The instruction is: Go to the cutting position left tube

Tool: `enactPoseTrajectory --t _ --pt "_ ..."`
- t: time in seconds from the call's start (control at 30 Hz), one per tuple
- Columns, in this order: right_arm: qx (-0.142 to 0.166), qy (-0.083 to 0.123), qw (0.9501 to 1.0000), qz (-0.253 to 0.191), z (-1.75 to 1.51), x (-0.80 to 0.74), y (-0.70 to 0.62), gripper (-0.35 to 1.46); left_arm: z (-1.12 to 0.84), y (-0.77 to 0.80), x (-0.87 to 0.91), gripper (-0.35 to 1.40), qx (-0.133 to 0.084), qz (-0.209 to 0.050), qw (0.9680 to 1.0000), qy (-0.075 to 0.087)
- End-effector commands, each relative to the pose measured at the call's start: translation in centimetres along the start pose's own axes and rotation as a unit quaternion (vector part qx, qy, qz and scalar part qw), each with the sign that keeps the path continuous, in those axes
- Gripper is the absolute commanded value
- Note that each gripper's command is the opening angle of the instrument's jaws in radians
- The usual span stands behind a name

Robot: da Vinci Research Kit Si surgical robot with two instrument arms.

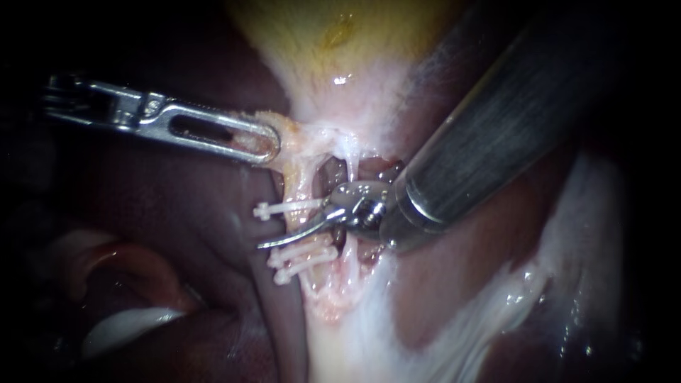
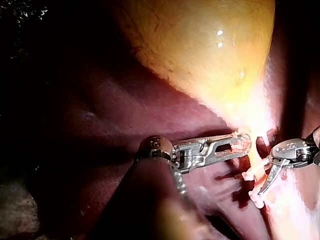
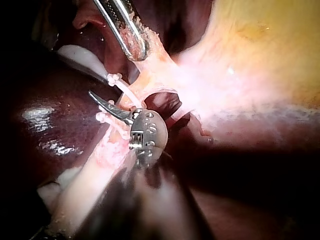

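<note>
Left tube (image 1: 303,183) is crossed between upper clip (image 1: 287,208) and two lower clips (image 1: 301,259) by the curved blade (image 1: 312,225) of the right instrument (image 1: 284,237) (open or closed: cannot be told), while pale tissue (image 1: 291,138) beneath the gallbladder (image 1: 340,42) is clamped by the left instrument (image 1: 259,142).

No legible text, label, brand, number or sign was found on the gallbladder (image 1: 333,42), the liver (image 1: 177,206) or the white clips (image 1: 291,207) in any view.
</note>
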Motion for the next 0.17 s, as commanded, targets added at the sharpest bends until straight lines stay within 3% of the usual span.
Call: enactPoseTrajectory --t 0.03,0.17 --pt "0.000 0.000 1.0000 0.000 0.00 0.00 0.00 1.18 0.00 0.00 0.00 -0.18 0.000 0.000 1.0000 0.000" --pt "0.000 -0.001 1.0000 -0.001 0.00 -0.03 0.00 1.18 0.00 0.00 0.00 -0.18 0.000 0.000 1.0000 0.000"
